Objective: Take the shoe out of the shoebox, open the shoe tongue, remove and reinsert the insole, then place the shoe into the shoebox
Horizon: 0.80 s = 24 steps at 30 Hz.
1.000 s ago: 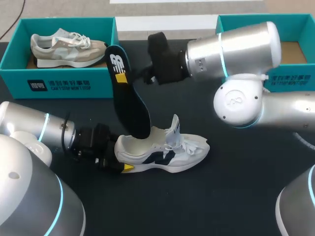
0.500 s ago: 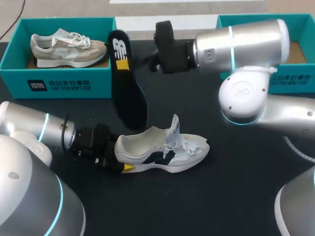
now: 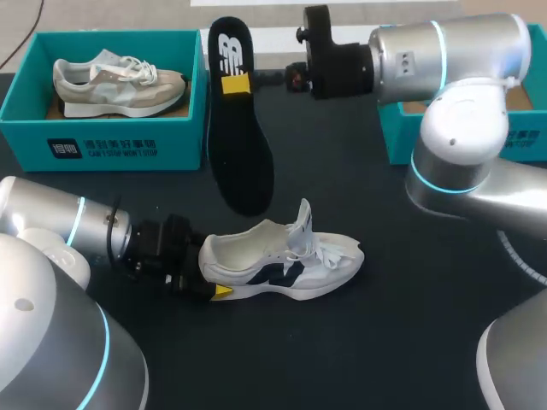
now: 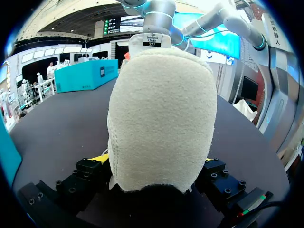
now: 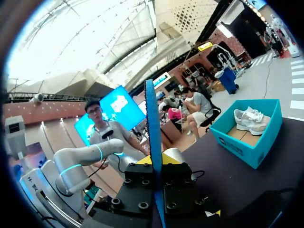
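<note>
Where the black tabletop point(image 3: 385, 325) spreads across the head view, two open teal cardboard shoeboxes stand along its far edge. The left shoebox point(image 3: 102, 147) is beside the left arm's reach and the right shoebox point(image 3: 528, 145) is partly hidden behind the silver right arm point(image 3: 453, 60). That arm comes in from the right and stretches across the far side of the table. The silver left arm point(image 3: 51, 224) lies low over the near left.

Inside the left shoebox a beige and grey sneaker point(image 3: 115, 81) rests on its sole. Out on the bare tabletop, between the boxes and nearer the robot, the white sneaker with navy side panels point(image 3: 282, 260) stands on its sole, toe to the right. Its tongue is raised and its laces are loose.

The left gripper point(image 3: 205, 272) clamps the sneaker's heel from both sides; the left wrist view shows the cream heel lining filling the gap between its fingers point(image 4: 99, 159).

The long black insole point(image 3: 239, 145) is out of the shoe. It is pinched near its printed heel end by the right gripper point(image 3: 244, 81), with its toe end pointing down toward the sneaker's opening but apart from it. In the right wrist view the insole point(image 5: 153, 123) is seen edge-on, a thin blue line rising from between the closed fingers.
</note>
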Tool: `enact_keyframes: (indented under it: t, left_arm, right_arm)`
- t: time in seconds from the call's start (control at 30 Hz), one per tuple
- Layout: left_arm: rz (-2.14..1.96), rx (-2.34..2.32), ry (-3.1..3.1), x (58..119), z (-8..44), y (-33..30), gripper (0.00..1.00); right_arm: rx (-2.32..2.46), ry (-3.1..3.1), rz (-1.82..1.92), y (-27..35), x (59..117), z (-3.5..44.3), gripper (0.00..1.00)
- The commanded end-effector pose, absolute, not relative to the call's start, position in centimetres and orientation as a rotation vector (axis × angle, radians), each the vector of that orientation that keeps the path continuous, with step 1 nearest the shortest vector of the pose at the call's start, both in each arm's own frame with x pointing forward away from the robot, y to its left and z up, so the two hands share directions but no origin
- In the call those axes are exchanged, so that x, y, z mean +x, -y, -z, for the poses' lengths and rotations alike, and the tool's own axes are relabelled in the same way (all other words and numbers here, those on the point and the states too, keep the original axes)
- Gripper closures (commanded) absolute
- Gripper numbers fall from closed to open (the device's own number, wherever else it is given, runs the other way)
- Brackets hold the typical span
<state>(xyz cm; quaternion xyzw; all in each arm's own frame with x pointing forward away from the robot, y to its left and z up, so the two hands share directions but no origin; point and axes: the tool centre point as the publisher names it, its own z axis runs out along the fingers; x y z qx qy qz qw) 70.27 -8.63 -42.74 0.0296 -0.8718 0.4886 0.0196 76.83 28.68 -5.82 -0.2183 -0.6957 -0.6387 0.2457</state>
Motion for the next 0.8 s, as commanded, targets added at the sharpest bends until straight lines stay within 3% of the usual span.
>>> enact_keyframes:
  t: [0.03, 0.8]
  left_arm:
    - [-1.513, 0.093, 2.709, 70.4, 43.3, 8.7, 1.00]
    - [-1.513, 0.093, 2.709, 70.4, 43.3, 8.7, 1.00]
  right_arm:
    - [-0.601, 1.911, 1.716, -26.8, 75.7, 4.3, 1.00]
    - [-0.691, 1.850, 1.672, -24.6, 68.8, 1.6, 1.00]
